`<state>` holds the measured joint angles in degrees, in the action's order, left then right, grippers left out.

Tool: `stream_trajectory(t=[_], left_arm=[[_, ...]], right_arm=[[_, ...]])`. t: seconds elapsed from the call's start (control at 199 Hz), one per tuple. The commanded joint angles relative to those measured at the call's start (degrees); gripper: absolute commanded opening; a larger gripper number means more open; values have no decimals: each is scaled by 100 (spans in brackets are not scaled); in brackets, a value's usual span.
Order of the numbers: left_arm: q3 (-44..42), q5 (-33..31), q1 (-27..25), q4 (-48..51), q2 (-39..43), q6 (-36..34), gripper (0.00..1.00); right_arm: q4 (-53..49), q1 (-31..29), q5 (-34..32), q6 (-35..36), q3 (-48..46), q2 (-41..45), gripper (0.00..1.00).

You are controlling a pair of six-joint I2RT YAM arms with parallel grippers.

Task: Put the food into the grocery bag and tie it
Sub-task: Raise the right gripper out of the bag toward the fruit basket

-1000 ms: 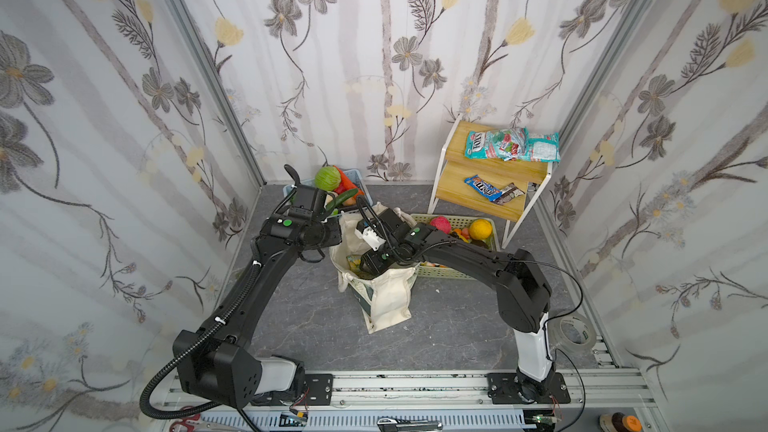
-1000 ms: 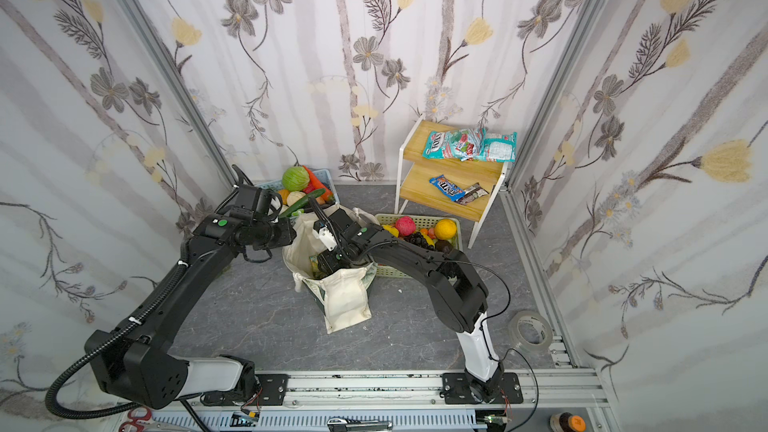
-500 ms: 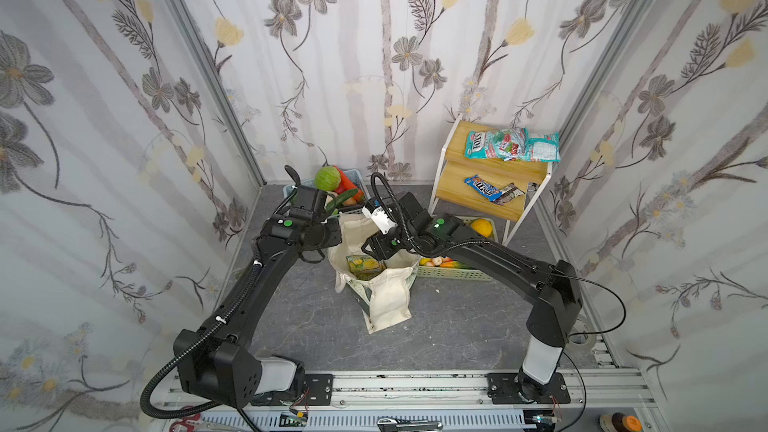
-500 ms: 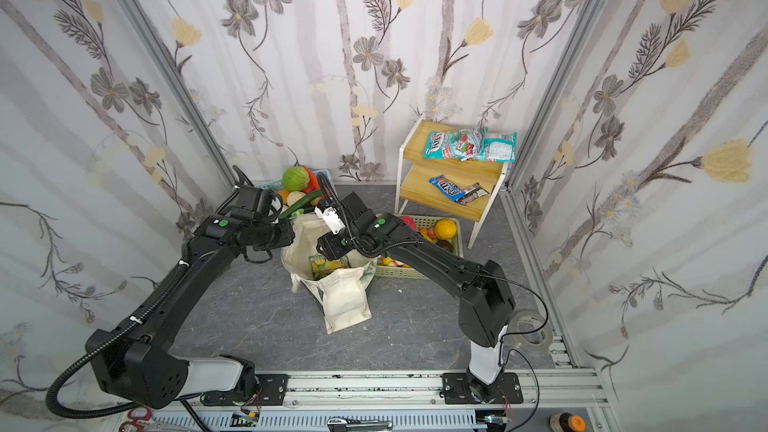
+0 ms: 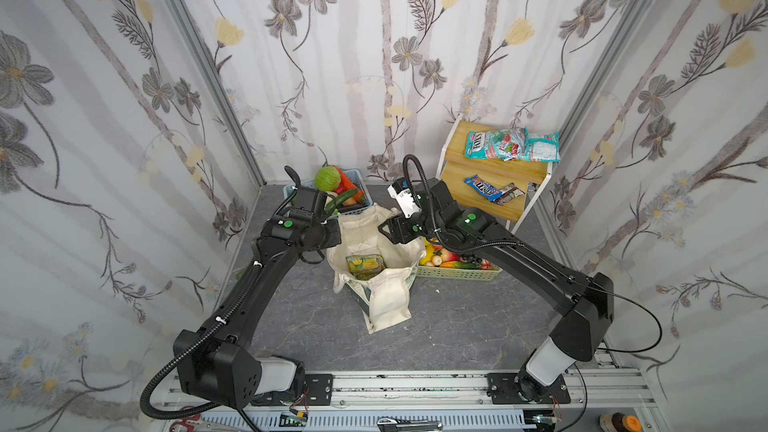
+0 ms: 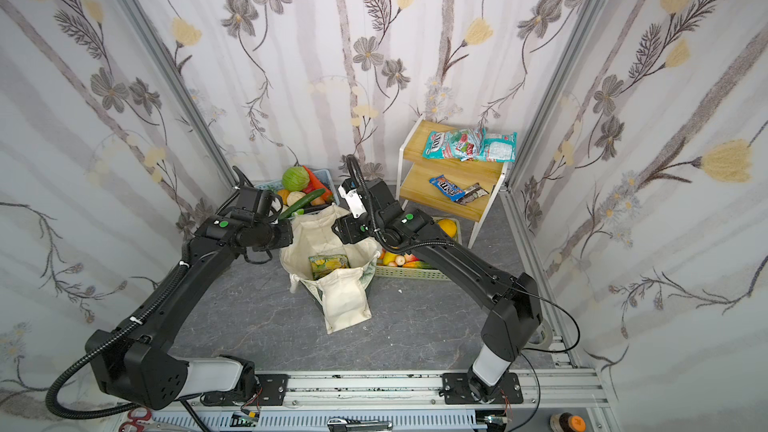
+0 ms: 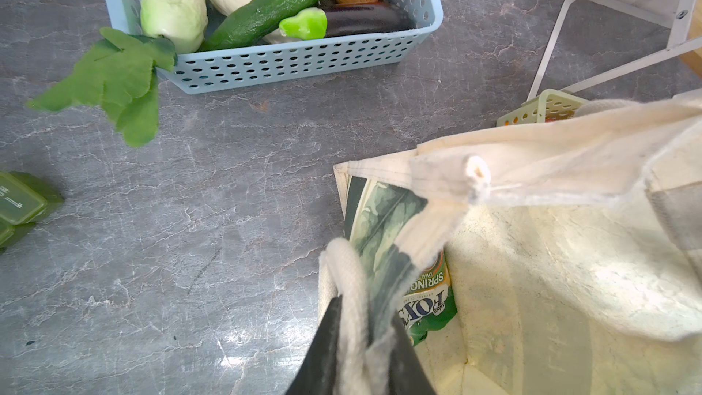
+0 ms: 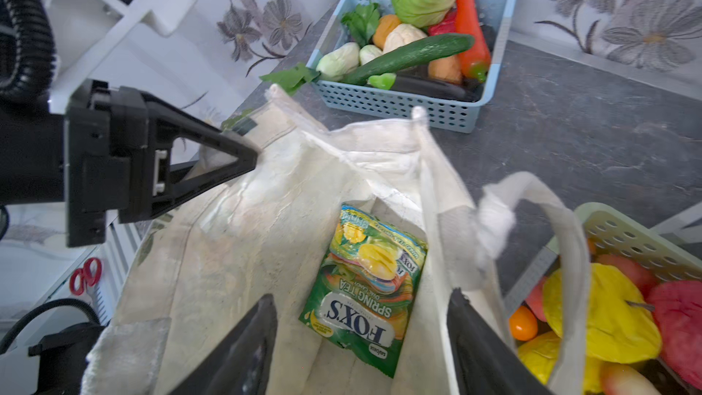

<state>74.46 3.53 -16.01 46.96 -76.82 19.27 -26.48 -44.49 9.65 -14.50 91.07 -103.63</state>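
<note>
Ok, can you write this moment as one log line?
left gripper: shut on grocery bag edge | right gripper: open, empty, over bag mouth | snack packet: inside bag | handles: not tied

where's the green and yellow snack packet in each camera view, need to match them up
A top view: snack packet lies inside the open grocery bag, on its floor.
A top view: same spot, inside the bag.
Left wrist: half hidden behind the bag's handle.
Right wrist: in full sight on the bag's floor.
Shared landmark: blue basket of vegetables beside the bag.
</note>
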Motion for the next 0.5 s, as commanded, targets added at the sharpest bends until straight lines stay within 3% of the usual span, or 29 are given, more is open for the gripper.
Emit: stream_trajectory(t=[0.0, 0.497], left_arm=[[-25, -116, 3, 15, 44, -11, 17], [-98, -309, 17, -3, 123, 20, 7]], right_arm=[[460, 83, -172, -187, -219, 268, 73], [704, 770, -770, -364, -1207, 1051, 81]])
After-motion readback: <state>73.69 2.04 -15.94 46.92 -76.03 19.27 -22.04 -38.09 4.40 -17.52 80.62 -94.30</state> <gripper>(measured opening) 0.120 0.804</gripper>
